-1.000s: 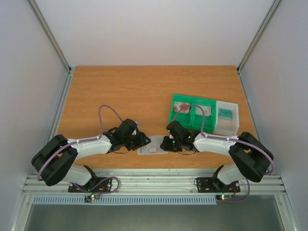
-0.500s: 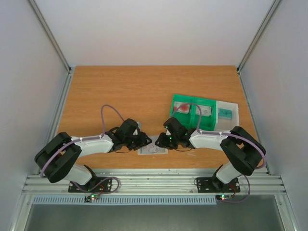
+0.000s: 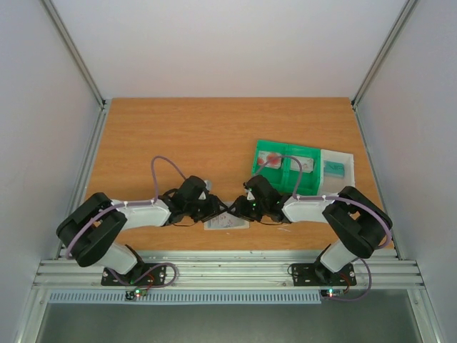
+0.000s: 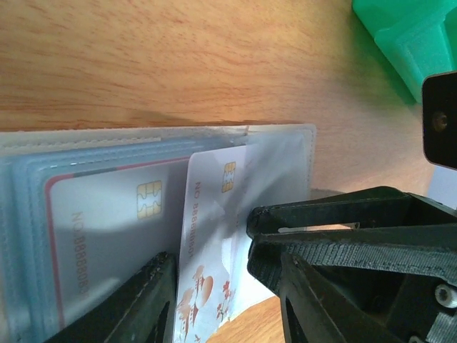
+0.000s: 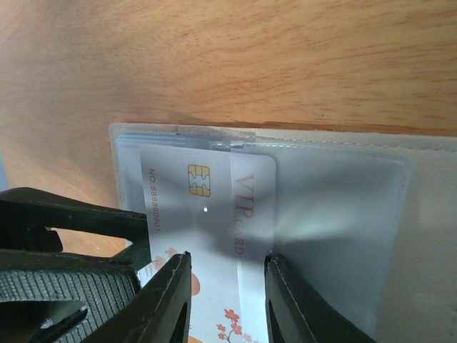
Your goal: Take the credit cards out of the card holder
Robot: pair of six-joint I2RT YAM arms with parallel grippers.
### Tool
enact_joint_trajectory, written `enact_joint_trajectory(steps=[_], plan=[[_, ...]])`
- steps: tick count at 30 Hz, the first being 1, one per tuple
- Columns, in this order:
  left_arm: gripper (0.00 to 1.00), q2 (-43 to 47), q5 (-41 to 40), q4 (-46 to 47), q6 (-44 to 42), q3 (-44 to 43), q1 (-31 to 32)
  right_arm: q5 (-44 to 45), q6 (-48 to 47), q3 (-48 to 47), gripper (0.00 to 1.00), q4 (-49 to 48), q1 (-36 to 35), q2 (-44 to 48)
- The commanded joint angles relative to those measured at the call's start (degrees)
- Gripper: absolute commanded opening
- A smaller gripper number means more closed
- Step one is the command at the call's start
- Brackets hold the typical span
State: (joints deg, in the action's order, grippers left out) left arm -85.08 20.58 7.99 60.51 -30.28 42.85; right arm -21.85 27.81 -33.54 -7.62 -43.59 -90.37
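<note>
I count two credit cards (image 4: 207, 207), one card holder (image 4: 285, 164). Left gripper (image 4: 221, 286) and right gripper (image 5: 227, 275) gape narrowly; right has slid toward nine o'clock.

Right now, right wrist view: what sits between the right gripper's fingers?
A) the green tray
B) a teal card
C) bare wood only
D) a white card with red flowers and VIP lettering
D: the white card, with its gold chip and VIP lettering showing, lies between the fingers of the right gripper, one long edge tucked under the translucent card holder.
</note>
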Motion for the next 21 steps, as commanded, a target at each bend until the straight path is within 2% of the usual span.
enact_joint_trajectory(steps=[1, 4, 9, 21], plan=[[0.38, -0.88, -0.48, 1.74, 1.07, 1.78, 0.19, 0.40, 0.88, 1.58, 0.31, -0.07, -0.07, -1.81], [0.28, -0.45, -0.75, 1.68, 1.27, 1.81, 0.13, 0.71, 1.01, 2.06, 0.30, -0.14, -0.08, -1.56], [0.02, 0.52, -1.23, 0.81, 1.02, 1.83, 0.19, 1.43, 0.84, 2.32, 0.29, 1.17, 0.00, -0.96], [0.00, 6.24, -4.14, -3.41, -0.48, 2.20, 0.15, 1.54, -2.48, 4.15, 0.29, 1.23, 1.52, 3.70]])
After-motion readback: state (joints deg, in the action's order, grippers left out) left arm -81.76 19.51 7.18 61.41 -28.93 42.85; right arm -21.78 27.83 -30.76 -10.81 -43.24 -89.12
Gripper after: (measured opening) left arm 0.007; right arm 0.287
